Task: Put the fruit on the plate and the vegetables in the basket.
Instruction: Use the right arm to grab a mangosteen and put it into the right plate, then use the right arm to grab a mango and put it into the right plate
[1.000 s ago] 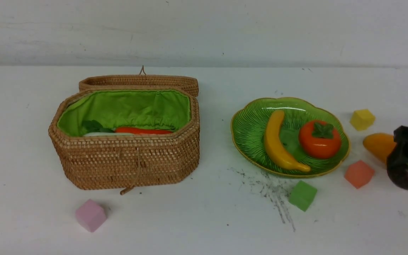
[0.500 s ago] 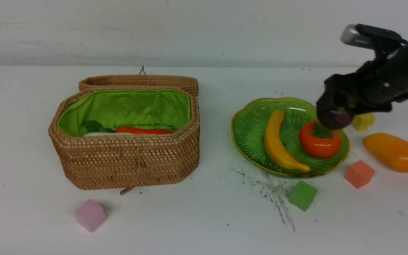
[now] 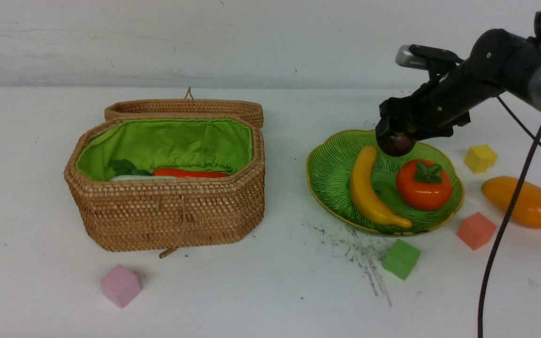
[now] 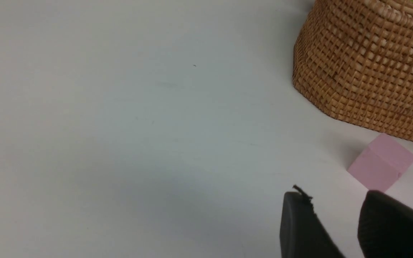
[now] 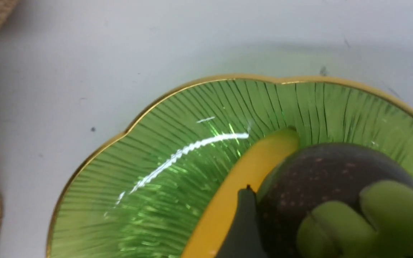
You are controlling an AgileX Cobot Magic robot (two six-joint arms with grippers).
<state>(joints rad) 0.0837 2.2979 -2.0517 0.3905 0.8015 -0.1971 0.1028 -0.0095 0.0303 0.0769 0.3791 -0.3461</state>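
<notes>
My right gripper (image 3: 395, 136) is shut on the dark purple mangosteen (image 3: 396, 143) and holds it in the air over the back of the green plate (image 3: 334, 173). On the plate lie the yellow banana (image 3: 369, 190) and the orange persimmon (image 3: 424, 184). The wrist view shows the mangosteen (image 5: 317, 172) between the fingers (image 5: 242, 222), above the banana (image 5: 253, 168) and the ribbed plate (image 5: 177, 172). An orange-yellow mango (image 3: 524, 202) lies on the table right of the plate. The open basket (image 3: 167, 206) holds a white radish (image 3: 132, 177) and an orange-red vegetable (image 3: 188, 173). My left gripper (image 4: 333, 195) is open and empty.
Small cubes lie about: pink (image 3: 120, 285) in front of the basket, green (image 3: 401, 259) and orange (image 3: 476, 230) in front of the plate, yellow (image 3: 480, 158) to its right. The left wrist view shows the pink cube (image 4: 382, 166) and the basket wall (image 4: 368, 68). The basket lid (image 3: 183, 109) lies folded back.
My right arm has carried the mangosteen left from the far right, over the plate's back. Nothing else has moved.
</notes>
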